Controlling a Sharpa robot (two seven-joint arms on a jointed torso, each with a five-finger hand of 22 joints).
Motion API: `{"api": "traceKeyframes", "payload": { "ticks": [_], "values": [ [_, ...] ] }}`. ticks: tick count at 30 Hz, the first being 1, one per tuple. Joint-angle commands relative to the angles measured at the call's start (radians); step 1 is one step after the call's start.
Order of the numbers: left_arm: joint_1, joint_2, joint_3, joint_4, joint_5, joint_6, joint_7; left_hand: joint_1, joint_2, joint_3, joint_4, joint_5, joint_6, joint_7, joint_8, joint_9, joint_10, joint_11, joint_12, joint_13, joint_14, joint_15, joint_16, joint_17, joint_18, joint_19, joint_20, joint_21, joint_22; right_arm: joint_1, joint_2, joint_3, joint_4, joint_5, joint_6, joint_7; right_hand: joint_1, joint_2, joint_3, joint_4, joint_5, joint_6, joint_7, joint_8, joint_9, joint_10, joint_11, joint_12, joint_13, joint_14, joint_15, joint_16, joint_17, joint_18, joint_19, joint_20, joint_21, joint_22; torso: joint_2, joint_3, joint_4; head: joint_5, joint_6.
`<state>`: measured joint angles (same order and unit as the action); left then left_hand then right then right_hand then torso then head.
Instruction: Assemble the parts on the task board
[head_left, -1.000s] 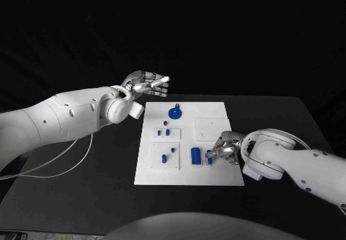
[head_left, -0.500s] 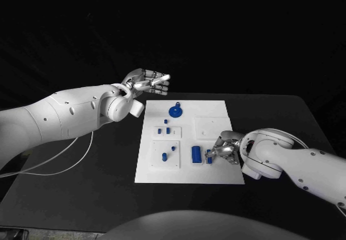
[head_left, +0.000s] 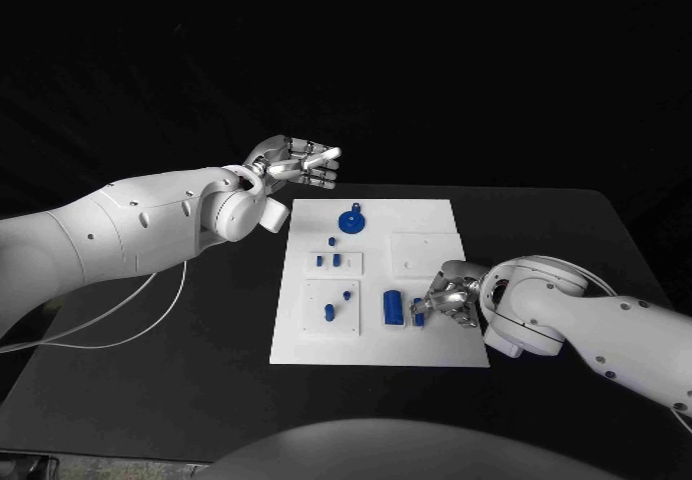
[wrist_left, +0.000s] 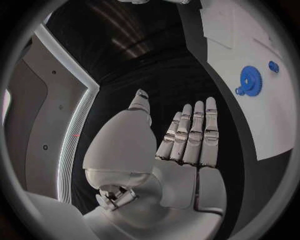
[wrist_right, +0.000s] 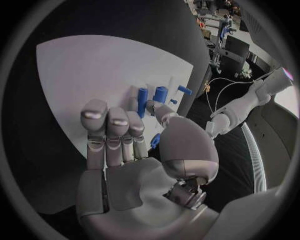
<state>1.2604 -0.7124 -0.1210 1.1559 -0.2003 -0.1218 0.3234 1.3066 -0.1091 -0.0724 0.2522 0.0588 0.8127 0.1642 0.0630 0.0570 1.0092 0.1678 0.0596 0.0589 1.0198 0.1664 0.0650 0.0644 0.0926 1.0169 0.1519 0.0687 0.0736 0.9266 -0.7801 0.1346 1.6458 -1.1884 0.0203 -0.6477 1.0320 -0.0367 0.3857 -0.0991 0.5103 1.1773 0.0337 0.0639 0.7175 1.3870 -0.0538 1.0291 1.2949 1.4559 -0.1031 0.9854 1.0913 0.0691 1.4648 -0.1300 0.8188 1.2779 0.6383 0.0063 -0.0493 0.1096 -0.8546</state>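
The white task board (head_left: 433, 225) lies in the middle of the table. A blue gear (head_left: 352, 221) sits at its far end, and a blue cylinder (head_left: 391, 308) stands near its front. My right hand (head_left: 450, 297) is raised over the board's right side, with thumb and a finger pinching a small blue part (head_left: 420, 311). In the right wrist view the right hand (wrist_right: 134, 150) has that part (wrist_right: 155, 140) between thumb and fingers. My left hand (head_left: 296, 162) hovers beyond the board's far-left corner, holding nothing. The left hand (wrist_left: 187, 145) has straight fingers, with the gear (wrist_left: 251, 80) beyond them.
Small blue parts (head_left: 327, 262) stand in a raised plate on the board's left, and two more (head_left: 335, 305) in the plate in front of it. A white cable (head_left: 130, 325) lies on the black table at the left.
The small blue part at my right hand's fingertips has stayed in the same place. My left hand has hardly moved.
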Motion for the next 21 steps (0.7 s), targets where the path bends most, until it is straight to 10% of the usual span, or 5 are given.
{"api": "traceKeyframes", "payload": {
  "ticks": [1, 9, 21],
  "values": [
    [0.0, 0.001, 0.001, 0.001, 0.001, 0.015, 0.008, 0.001, -0.001, 0.001, 0.001, -0.001, 0.006, 0.002, -0.003, -0.001, -0.005, 0.003, 0.004, 0.0, -0.003, 0.001, -0.004, -0.001, 0.004, -0.002, 0.004, 0.003, -0.001, -0.004, 0.003, -0.003, -0.001, 0.002, 0.019, 0.005, 0.01, 0.01, 0.137, -0.156, -0.083, -0.003, -0.006, 0.001, 0.003, 0.004, -0.005, -0.003, -0.002, -0.001, -0.005, -0.006, -0.001, 0.006, 0.056, 0.0, -0.007, -0.002, 0.0, -0.0003, 0.0002, 0.001, 0.0],
    [0.0, 0.001, 0.001, 0.0, 0.001, 0.016, 0.006, 0.001, -0.001, 0.001, 0.001, -0.001, 0.006, 0.002, -0.003, -0.001, -0.005, 0.003, 0.004, 0.0, -0.003, 0.001, -0.004, -0.001, 0.004, -0.002, 0.004, 0.003, -0.001, -0.004, 0.004, -0.004, -0.005, 0.005, 0.014, 0.008, 0.031, 0.023, 0.034, -0.103, -0.449, 0.008, -0.029, -0.001, -0.044, 0.004, -0.01, 0.004, 0.002, 0.001, -0.008, -0.006, -0.001, 0.003, 0.057, -0.002, -0.009, -0.005, 0.0, -0.0001, 0.0, 0.003, 0.0],
    [0.0, 0.002, 0.001, -0.001, 0.001, 0.017, 0.004, 0.001, -0.001, 0.0, 0.0, -0.002, 0.006, 0.003, -0.003, -0.001, -0.005, 0.003, 0.004, 0.0, -0.003, 0.001, -0.004, -0.001, 0.004, -0.002, 0.004, 0.003, -0.001, -0.004, 0.004, -0.005, -0.009, 0.007, 0.01, 0.01, 0.07, 0.009, -0.058, -0.051, -0.462, 0.027, -0.028, 0.0, -0.129, 0.005, -0.011, 0.001, 0.006, 0.002, -0.011, -0.01, 0.008, -0.002, 0.057, -0.008, -0.008, -0.007, 0.0, 0.0003, -0.0002, 0.003, -0.001]
  ]
}}
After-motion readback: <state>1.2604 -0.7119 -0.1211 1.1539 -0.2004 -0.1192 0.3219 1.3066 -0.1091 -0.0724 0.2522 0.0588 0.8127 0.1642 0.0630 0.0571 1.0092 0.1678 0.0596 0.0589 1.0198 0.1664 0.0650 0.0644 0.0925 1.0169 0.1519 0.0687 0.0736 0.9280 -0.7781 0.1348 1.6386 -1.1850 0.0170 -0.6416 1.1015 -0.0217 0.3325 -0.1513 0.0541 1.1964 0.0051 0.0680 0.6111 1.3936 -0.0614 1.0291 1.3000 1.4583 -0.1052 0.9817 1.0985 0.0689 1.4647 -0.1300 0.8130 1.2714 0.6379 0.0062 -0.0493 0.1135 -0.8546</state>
